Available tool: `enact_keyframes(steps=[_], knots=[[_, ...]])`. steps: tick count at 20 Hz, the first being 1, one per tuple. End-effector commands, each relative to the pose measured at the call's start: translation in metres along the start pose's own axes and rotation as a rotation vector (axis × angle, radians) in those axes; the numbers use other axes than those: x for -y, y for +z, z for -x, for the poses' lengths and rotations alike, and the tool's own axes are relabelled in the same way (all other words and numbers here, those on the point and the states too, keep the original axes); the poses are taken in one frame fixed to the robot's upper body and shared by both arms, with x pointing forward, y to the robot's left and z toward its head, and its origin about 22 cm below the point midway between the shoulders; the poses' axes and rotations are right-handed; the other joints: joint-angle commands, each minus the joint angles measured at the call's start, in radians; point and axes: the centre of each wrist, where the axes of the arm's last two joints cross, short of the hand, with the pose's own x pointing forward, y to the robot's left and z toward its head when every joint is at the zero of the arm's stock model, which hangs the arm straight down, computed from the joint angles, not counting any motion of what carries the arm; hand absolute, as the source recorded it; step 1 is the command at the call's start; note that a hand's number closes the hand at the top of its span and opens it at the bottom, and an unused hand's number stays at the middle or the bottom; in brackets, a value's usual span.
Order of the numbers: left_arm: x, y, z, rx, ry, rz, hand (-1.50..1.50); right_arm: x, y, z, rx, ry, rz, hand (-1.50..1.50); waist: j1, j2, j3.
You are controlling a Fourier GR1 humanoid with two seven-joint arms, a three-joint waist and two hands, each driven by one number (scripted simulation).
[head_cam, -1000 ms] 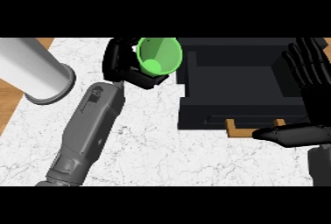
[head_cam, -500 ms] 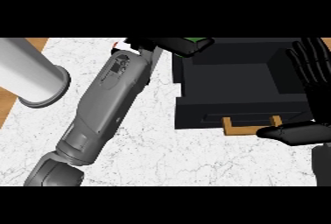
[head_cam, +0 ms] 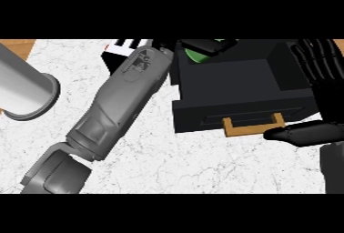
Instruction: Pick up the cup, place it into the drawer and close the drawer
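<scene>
A green cup (head_cam: pixel 199 54) shows only as a small patch at the top, over the back of the open black drawer (head_cam: pixel 235 82). My left hand (head_cam: pixel 201 45) is curled round the cup and hides most of it, with the grey left forearm (head_cam: pixel 124 100) reaching diagonally across the counter. My right hand (head_cam: pixel 316 91) stands open beside the drawer's right wall, fingers straight, its thumb (head_cam: pixel 299 134) lying just right of the wooden handle (head_cam: pixel 254 127).
A large grey cylinder (head_cam: pixel 23 88) lies at the left on the white marble counter (head_cam: pixel 201 168). A wooden strip (head_cam: pixel 17 48) shows at the top left corner. Bare marble lies in front of the drawer.
My left arm has carried the cup rightward from beside the drawer to over its back part. The cup is now mostly hidden. The right hand has stayed put.
</scene>
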Motion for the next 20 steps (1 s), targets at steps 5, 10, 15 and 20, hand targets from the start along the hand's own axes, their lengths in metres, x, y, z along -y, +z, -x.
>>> enact_keyframes(steps=[5,10,15,20], knots=[[0.001,0.015,0.036,-0.137,-0.109,0.119,1.5,-0.016,-0.021,-0.007,0.027,-0.018,-0.07,-1.5,-0.072,0.02,0.0],[0.0,0.025,0.052,-0.151,-0.093,0.135,-1.5,-0.019,-0.022,-0.009,0.045,-0.028,-0.093,-1.5,-0.093,0.022,0.0],[0.002,0.025,0.047,-0.101,0.049,0.067,-1.5,-0.041,-0.025,-0.006,0.066,-0.15,-0.261,-1.5,-0.131,0.031,-0.001],[0.004,0.019,0.031,0.026,0.218,0.086,-1.5,-0.061,-0.033,-0.009,0.098,-0.209,-0.5,1.5,-0.108,0.031,-0.002]])
